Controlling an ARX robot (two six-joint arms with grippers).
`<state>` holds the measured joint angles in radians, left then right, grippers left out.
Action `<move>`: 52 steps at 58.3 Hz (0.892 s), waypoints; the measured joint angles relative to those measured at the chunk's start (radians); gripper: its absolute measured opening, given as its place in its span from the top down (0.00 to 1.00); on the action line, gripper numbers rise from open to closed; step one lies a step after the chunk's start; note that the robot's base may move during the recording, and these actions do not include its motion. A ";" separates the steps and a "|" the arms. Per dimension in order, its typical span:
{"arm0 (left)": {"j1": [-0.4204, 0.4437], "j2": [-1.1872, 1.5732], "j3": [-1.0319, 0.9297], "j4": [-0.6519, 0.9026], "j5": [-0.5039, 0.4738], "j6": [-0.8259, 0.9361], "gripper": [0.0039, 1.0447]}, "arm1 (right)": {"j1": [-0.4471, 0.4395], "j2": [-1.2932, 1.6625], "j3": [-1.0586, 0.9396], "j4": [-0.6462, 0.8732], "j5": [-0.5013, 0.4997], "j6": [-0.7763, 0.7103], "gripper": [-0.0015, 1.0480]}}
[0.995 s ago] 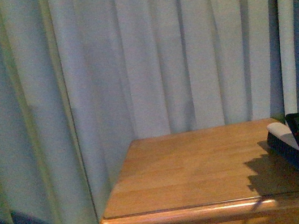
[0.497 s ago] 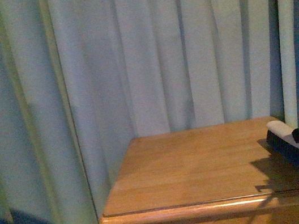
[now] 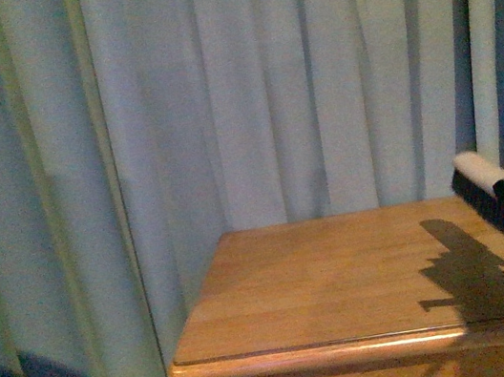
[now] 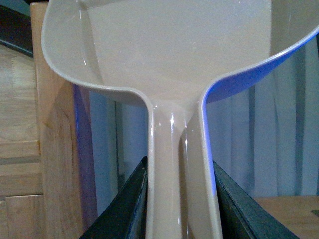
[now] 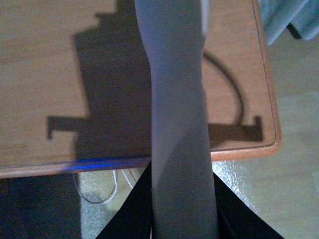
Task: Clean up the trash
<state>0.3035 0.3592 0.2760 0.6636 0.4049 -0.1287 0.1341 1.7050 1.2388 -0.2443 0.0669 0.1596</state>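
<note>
The right hand (image 5: 182, 209) is clamped round the handle of the brush (image 3: 487, 192), held over the right side of the worktop (image 3: 335, 281). The left hand (image 4: 182, 204) grips the handle of the dustpan (image 4: 174, 50). The trash shows in no view, on the worktop or beside it. Locate it first, then set the pan's lip at the worktop edge and sweep low towards it. Both hands' fingertips are in view.
</note>
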 joint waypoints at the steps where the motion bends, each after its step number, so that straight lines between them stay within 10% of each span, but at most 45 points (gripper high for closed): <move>1: 0.000 0.000 0.000 0.000 0.000 0.000 0.73 | 0.001 -0.018 -0.015 0.033 0.003 -0.010 0.81; 24: 0.000 0.000 0.000 0.000 0.000 0.000 0.73 | 0.034 -0.615 -0.472 0.646 0.051 -0.203 0.81; 52: 0.000 0.000 0.000 0.000 -0.001 0.000 0.73 | -0.203 -1.180 -0.764 0.601 -0.049 -0.091 0.81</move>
<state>0.3035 0.3592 0.2760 0.6636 0.4042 -0.1291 -0.0692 0.5255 0.4751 0.3565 0.0181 0.0689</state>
